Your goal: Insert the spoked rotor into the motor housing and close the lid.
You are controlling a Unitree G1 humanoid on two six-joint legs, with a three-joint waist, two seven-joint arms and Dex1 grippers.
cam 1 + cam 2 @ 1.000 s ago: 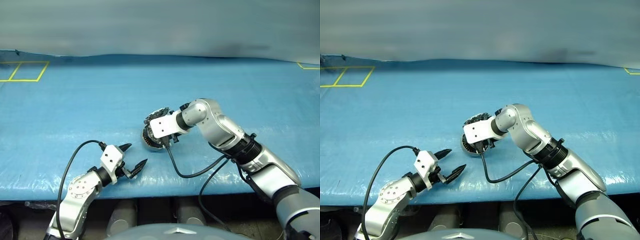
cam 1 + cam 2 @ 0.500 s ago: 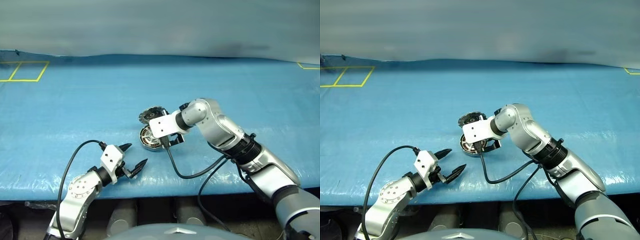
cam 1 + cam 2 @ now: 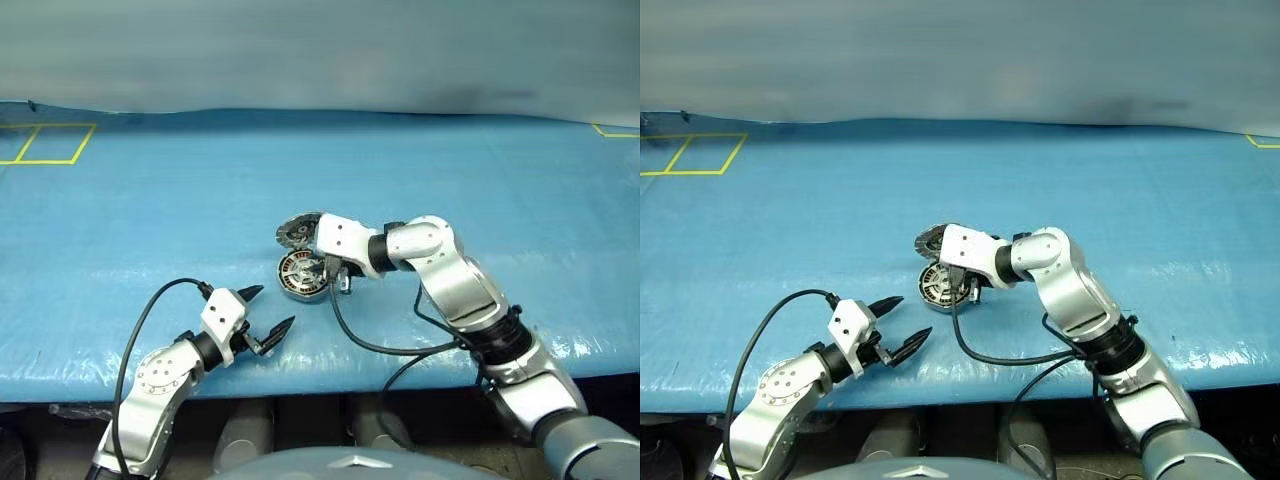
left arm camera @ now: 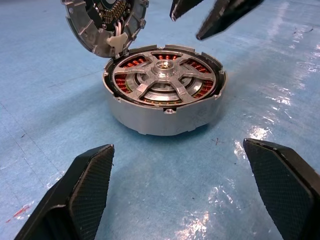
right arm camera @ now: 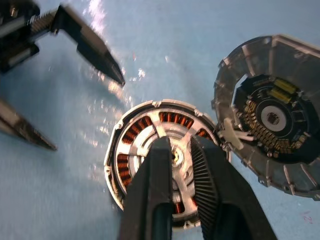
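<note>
The right end effector (image 5: 182,150), clenched empty, hides part of the rotor (image 4: 165,77) seated in the housing (image 4: 160,117) on the desk (image 3: 150,210), lid (image 5: 272,117) open, left end effector (image 3: 272,310) released.

Looks like a lab or test workshop. Blue plastic sheeting (image 3: 150,200) over a bench, marked with yellow tape squares (image 3: 45,143).

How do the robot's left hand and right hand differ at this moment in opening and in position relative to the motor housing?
The left hand is wide open; the right hand is shut, with nothing gripped. The left hand sits near the table's front edge, apart from the motor housing; the right hand hangs directly over its hub. The left hand points across at the housing's side; the right hand points down into it. Both have black fingers and aim at the housing.
</note>
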